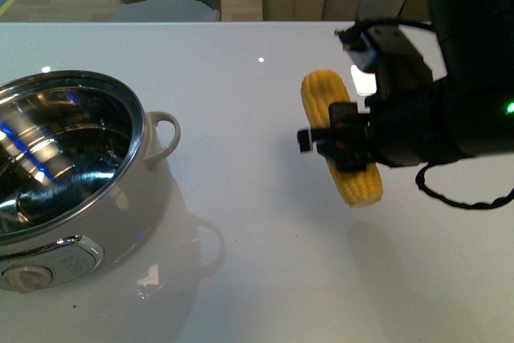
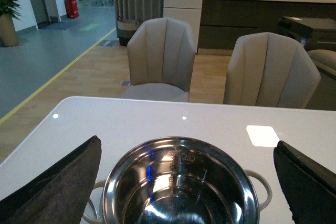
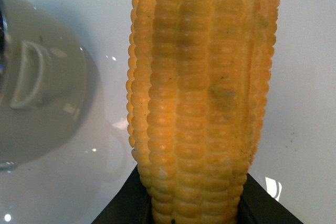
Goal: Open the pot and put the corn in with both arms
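While the pot (image 1: 72, 174) stands lidless nearest, left on the worktop (image 1: 241, 70), left hand (image 2: 186, 148) gapes wide short of it. Farther right: corn (image 1: 325, 94), apparently lifted, right hand (image 1: 341, 144) clamped across mid-cob. Judged light, stiff, knobbly, grippy rather than slippery; middle hold suits.

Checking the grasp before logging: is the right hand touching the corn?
Touching. The front view shows the right hand clamped across the middle of the corn.

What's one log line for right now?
right gripper: shut on corn | left gripper: open | pot: lidless, empty | corn: not yet in pot
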`<move>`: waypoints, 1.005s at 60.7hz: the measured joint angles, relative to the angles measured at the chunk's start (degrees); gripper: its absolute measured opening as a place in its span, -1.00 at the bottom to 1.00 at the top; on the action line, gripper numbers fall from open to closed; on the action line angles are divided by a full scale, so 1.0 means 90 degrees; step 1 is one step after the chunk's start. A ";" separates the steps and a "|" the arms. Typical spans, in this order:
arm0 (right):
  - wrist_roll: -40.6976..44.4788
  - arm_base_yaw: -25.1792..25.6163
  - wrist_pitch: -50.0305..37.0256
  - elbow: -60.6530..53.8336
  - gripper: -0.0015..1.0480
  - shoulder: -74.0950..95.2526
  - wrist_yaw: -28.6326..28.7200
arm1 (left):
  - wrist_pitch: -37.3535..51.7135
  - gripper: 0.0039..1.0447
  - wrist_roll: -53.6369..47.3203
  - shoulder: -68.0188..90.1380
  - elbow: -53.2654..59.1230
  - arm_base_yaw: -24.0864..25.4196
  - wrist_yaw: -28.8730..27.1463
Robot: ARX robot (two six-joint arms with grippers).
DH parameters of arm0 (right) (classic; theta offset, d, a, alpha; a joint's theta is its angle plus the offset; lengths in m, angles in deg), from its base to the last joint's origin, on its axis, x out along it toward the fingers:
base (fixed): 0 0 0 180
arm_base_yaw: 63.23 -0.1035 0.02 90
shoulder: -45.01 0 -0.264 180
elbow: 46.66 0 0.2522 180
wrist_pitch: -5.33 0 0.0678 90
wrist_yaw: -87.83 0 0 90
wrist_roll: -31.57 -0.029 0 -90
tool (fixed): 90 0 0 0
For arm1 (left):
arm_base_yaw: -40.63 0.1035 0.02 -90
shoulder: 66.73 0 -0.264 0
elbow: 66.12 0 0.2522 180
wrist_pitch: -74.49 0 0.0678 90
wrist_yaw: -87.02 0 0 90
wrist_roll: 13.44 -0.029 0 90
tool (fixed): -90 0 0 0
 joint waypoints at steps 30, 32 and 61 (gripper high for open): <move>-0.1484 -0.0886 0.1047 0.2314 -0.58 0.0731 0.0160 | 0.0000 0.87 0.0000 0.0000 0.0000 0.0000 0.0000; -0.1569 -0.0988 0.1105 0.2480 -0.58 0.0826 0.0160 | 0.0000 0.87 0.0000 0.0000 0.0000 0.0000 0.0000; -0.1938 -0.2086 0.1957 0.4422 -0.59 0.2222 0.0282 | 0.0000 0.87 -0.0002 0.0000 0.0000 0.0000 0.0000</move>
